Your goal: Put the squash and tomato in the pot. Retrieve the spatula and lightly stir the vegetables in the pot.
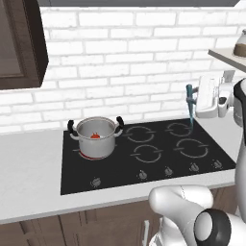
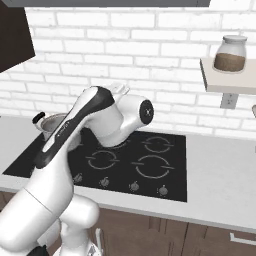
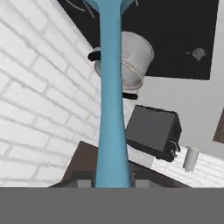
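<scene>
The shiny pot [image 1: 96, 139] with two black loop handles stands on the single burner at the left, and the red tomato [image 1: 95, 136] lies inside it. I cannot make out the squash; the pot's wall may be hiding it. My gripper [image 1: 191, 98] hangs over the back right burner, shut on the handle of the teal-blue spatula [image 1: 190, 108], which points down towards the cooktop without touching it. In the hand view the spatula [image 3: 111, 87] runs straight out from between my fingertips, my gripper [image 3: 111, 181] is closed around it, and the pot [image 3: 131, 61] lies beyond. My arm covers most of the pot [image 2: 49, 125] in the right base view.
The black cooktop [image 1: 153, 168] has knobs along its front edge. Behind it runs a white brick wall. At the upper right, a shelf [image 2: 227, 80] carries a jar [image 2: 230, 54]. A dark cabinet [image 1: 19, 43] hangs at the upper left. A dark box [image 3: 153, 129] sits on the counter past the pot.
</scene>
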Available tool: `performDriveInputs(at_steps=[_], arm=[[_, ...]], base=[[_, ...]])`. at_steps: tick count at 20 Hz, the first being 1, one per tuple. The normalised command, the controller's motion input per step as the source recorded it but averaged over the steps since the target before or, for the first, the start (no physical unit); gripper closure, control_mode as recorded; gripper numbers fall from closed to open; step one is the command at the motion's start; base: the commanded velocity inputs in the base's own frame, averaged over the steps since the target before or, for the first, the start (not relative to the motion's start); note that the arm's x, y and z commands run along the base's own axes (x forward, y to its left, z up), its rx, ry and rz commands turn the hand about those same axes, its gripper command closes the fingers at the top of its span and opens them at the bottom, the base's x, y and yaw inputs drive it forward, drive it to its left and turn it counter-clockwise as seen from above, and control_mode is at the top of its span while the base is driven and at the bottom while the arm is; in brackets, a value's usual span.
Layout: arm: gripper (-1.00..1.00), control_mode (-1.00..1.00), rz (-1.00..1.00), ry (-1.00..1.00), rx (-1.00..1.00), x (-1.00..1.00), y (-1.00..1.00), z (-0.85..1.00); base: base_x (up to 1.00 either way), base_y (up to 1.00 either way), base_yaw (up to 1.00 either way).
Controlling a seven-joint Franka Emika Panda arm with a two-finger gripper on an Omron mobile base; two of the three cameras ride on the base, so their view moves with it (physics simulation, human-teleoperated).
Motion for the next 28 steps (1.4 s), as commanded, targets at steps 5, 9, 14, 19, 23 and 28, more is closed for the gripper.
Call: performDriveInputs(at_steps=[5, 9, 14, 19, 23, 28], arm=[[1.0, -1.0, 0.0, 0.32, 0.44, 0.0, 0.0, 0.01], [1.0, -1.0, 0.0, 0.07, 0.44, 0.0, 0.18, 0.0], [1.0, -1.0, 0.0, 0.08, 0.27, 0.14, 0.37, 0.01], [1.0, -1.0, 0.01, 0.21, 0.25, 0.12, 0.46, 0.13], [1.0, -1.0, 0.05, 0.27, 0.03, 0.24, 0.76, 0.1], [1.0, -1.0, 0.16, 0.4, -0.07, 0.32, 0.57, 0.05]], base=[[0.0, 0.0, 0.0], [0.0, 0.0, 0.0], [0.0, 0.0, 0.0], [0.0, 0.0, 0.0], [0.0, 0.0, 0.0], [0.0, 0.0, 0.0]])
